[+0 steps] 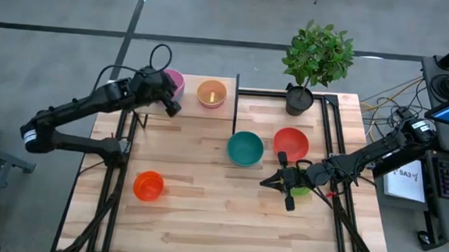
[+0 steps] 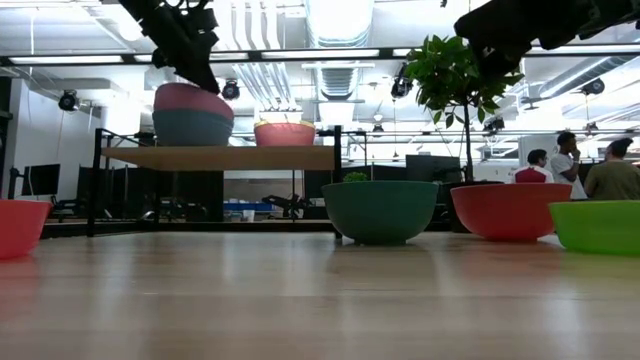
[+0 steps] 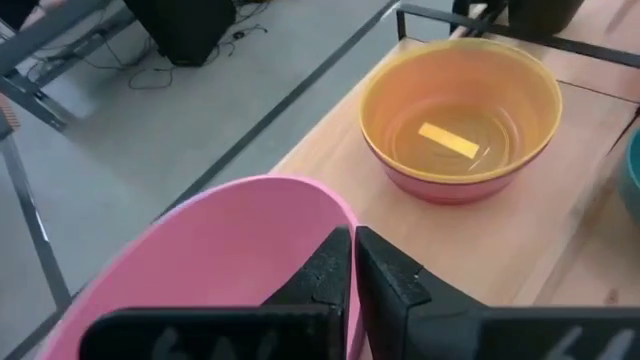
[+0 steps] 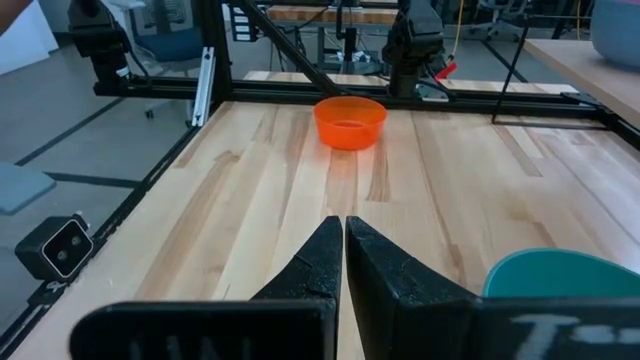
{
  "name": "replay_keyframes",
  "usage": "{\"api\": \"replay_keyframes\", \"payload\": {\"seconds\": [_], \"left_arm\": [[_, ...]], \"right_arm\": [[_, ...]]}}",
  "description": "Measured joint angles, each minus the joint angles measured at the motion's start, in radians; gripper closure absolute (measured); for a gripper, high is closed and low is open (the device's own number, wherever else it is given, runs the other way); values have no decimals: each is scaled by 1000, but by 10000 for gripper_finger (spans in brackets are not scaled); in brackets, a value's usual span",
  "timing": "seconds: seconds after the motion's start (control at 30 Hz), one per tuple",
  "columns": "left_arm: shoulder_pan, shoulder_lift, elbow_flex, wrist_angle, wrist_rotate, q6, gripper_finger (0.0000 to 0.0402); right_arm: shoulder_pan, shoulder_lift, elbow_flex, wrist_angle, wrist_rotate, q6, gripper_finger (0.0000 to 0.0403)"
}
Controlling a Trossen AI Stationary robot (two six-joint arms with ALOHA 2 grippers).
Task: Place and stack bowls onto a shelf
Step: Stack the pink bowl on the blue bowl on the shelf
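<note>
Flanking green bowl (image 1: 302, 190): right end effector (image 1: 280, 183)

We see a pink bowl (image 1: 176, 81), a yellow bowl (image 1: 211, 92), a teal bowl (image 1: 244, 147), a red bowl (image 1: 291, 142), an orange bowl (image 1: 148, 185) and a green bowl (image 2: 596, 226).

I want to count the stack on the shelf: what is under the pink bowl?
The pink bowl sits in a blue bowl on the shelf. Whether anything lies inside the blue one is hidden.
</note>
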Motion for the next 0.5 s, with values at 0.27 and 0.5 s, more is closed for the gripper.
{"api": "replay_keyframes", "payload": {"seconds": [0.27, 0.5], "left_arm": [[0, -21, 2, 2, 1, -29, 401], [0, -145, -12, -12, 1, -29, 401]], "right_arm": [[0, 0, 0, 3, 0, 12, 394], [0, 0, 0, 2, 0, 14, 394]]}}
